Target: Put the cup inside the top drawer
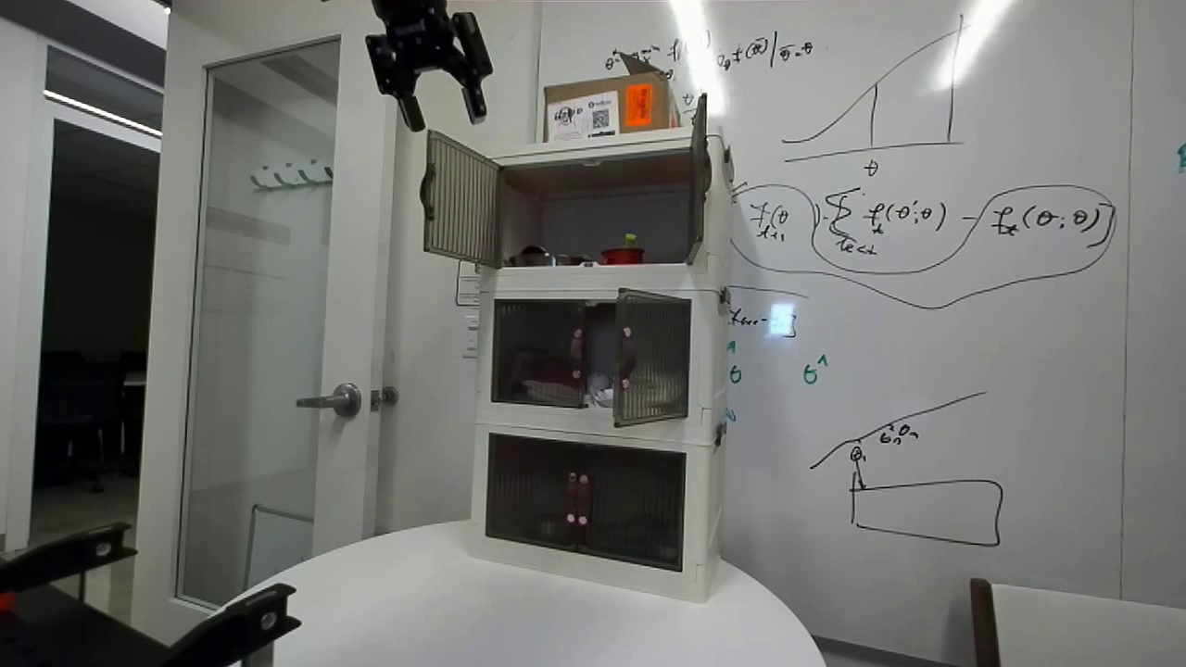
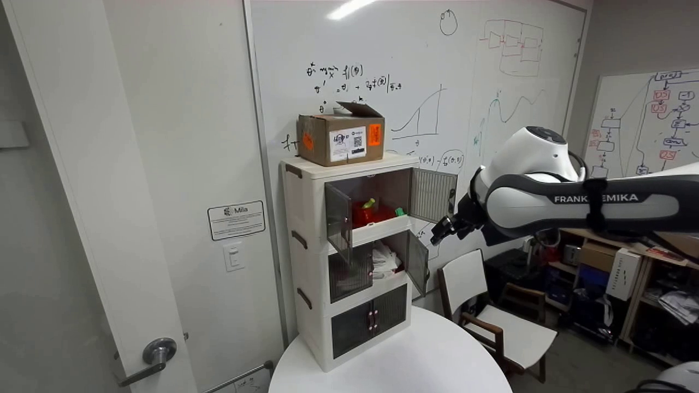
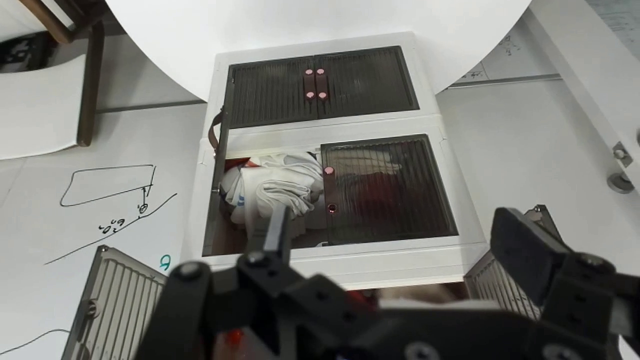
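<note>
Nearest the wrist camera, my gripper (image 3: 393, 217) is spread wide, its two fingers (image 3: 520, 250) well apart and nothing held between them. Beyond it the white cabinet (image 2: 304, 204) stands on the round white surface (image 2: 420, 360). Both ribbed doors (image 1: 463, 199) of the top drawer (image 1: 607, 218), a compartment more than a drawer, are swung outward. What I take for the cup (image 2: 361, 215), a red vessel with a green bit (image 2: 368, 203) showing above its rim, sits upright inside that uppermost space. It appears there in both exterior views, though it is too small for me to make out its handle.

If I have the right vessel, I'd judge the placing done and only the retreat left. The next move then calls for drawing back with the gripper empty, giving the open doors a wide berth so I don't catch an edge. How close I am to the nearer door, I can't tell from these angles. If the cup is something else, finding it comes first.
</note>
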